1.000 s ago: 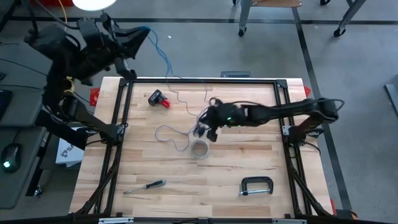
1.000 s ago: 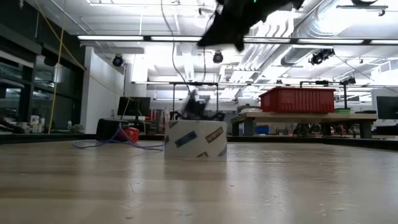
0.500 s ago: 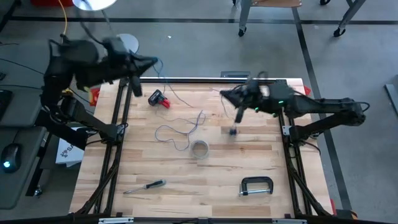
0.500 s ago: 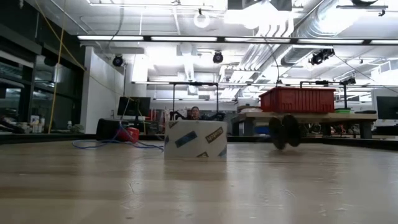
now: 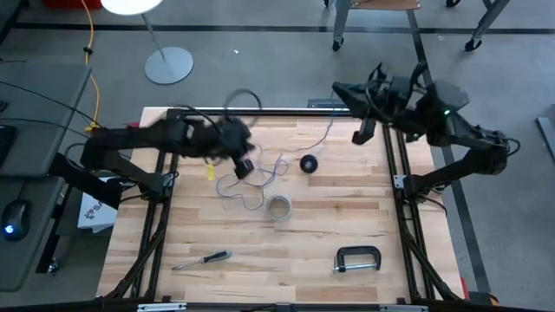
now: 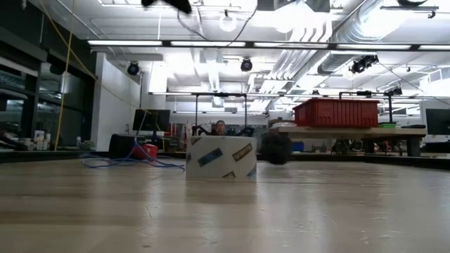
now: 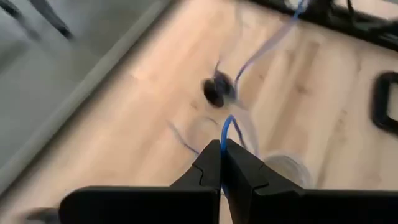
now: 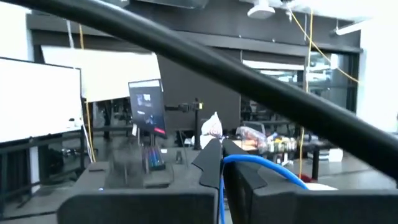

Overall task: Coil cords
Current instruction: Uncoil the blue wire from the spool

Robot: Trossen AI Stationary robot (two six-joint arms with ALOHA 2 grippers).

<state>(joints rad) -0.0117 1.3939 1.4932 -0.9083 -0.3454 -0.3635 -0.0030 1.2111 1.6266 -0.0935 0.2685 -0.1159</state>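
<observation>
Bright overhead light; motion blur

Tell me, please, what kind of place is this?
Probably a robotics lab or workshop. A wooden worktable holds a clamp and a screwdriver; behind it stand workbenches with a red bin and monitors, under exposed ceiling ducts.

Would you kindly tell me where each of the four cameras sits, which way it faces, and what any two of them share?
High view: overhead, straight down on the table; both arms show.
Low view: table height, level across to the room; tape roll central.
Left wrist view: behind the left pincer, shut on the blue cord, facing the tabletop.
Right wrist view: behind the right pincer, shut on the blue cord, facing the room.
Shared: high and low views both show the tape roll.
</observation>
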